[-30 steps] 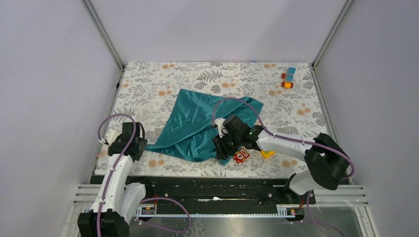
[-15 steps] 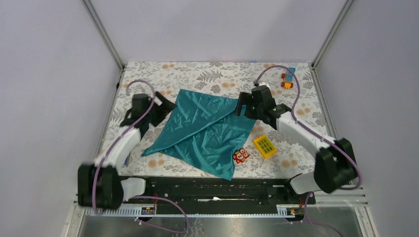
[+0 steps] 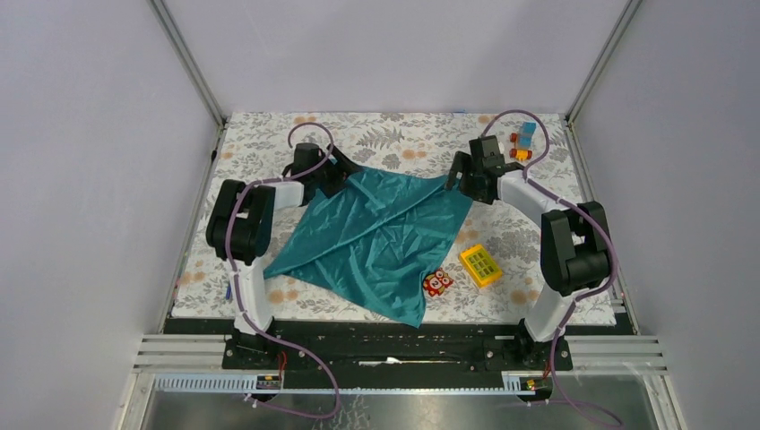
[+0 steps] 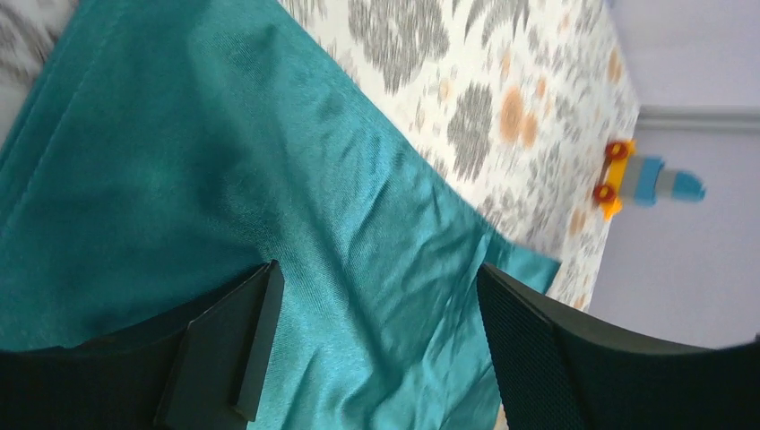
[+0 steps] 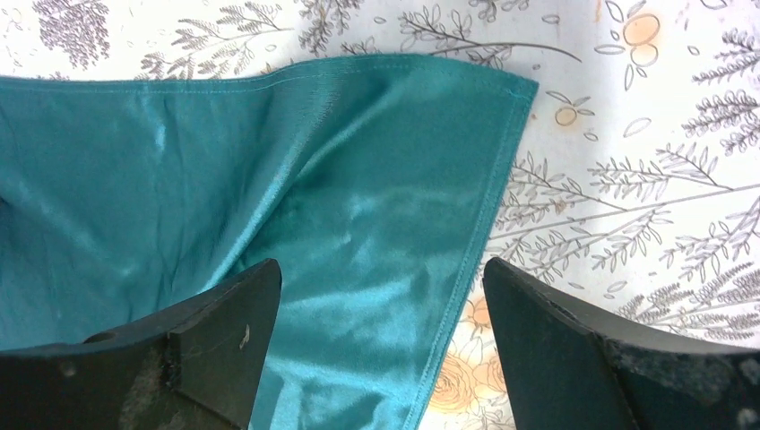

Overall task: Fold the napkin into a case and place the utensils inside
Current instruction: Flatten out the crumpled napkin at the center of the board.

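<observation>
The teal napkin (image 3: 376,233) lies spread open as a rough diamond on the floral table, with creases across its middle. My left gripper (image 3: 336,175) hovers over its far left corner, jaws wide apart with the cloth (image 4: 358,224) lying loose between them (image 4: 376,278). My right gripper (image 3: 462,175) is over the far right corner (image 5: 502,90), also open, with the hemmed edge running between its fingers (image 5: 381,269). No case shape shows. The utensils are out of view, though a thin bluish sliver (image 3: 230,288) at the table's left edge is too small to identify.
A red owl toy (image 3: 437,282) and a yellow gridded block (image 3: 480,265) sit just right of the napkin's near corner. A small blue and orange toy car (image 3: 522,143) stands at the back right, close to the right arm. Frame posts border the table.
Both arms swung from the near side out to the napkin's far corners, and their jaws opened. The cloth now lies spread wider, and the yellow block is uncovered.
</observation>
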Robot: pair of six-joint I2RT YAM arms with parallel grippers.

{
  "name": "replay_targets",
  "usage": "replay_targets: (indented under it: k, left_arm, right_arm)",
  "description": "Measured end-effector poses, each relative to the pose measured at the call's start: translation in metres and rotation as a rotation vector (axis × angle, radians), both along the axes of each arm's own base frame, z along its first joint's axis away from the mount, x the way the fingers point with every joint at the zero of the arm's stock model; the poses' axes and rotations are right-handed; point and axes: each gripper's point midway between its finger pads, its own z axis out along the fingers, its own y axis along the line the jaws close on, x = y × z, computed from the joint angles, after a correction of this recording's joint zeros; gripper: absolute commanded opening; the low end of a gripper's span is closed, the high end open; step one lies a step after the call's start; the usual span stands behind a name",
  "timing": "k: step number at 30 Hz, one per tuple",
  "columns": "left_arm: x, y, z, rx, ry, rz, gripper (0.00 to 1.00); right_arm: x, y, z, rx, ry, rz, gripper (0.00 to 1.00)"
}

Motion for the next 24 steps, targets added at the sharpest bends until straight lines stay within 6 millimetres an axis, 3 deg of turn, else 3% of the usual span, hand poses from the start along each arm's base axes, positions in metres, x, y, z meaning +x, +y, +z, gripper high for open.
replay_targets:
  k: [5, 11, 13, 17, 21, 24]
  left_arm:
    - [0.032, 0.014, 0.003, -0.082, -0.026, 0.099, 0.87]
    - [0.076, 0.059, 0.005, -0.157, -0.065, 0.221, 0.88]
    - [0.089, 0.072, 0.006, -0.173, -0.083, 0.244, 0.88]
    - [0.110, 0.088, 0.008, -0.197, -0.111, 0.262, 0.88]
    - [0.114, 0.096, 0.008, -0.221, -0.114, 0.265, 0.88]
    - [0.114, 0.097, 0.009, -0.230, -0.120, 0.258, 0.89]
  right_arm:
    - [0.012, -0.003, -0.006, -0.002, 0.007, -0.012, 0.90]
    - [0.028, -0.002, -0.037, 0.020, 0.070, -0.010, 0.84]
    - [0.037, 0.005, -0.047, 0.042, 0.082, 0.003, 0.81]
    - [0.072, 0.024, -0.042, 0.112, 0.039, 0.031, 0.72]
    - [0.096, 0.033, -0.044, 0.134, 0.019, 0.032, 0.63]
    - [0.107, 0.034, -0.046, 0.114, 0.010, 0.022, 0.62]
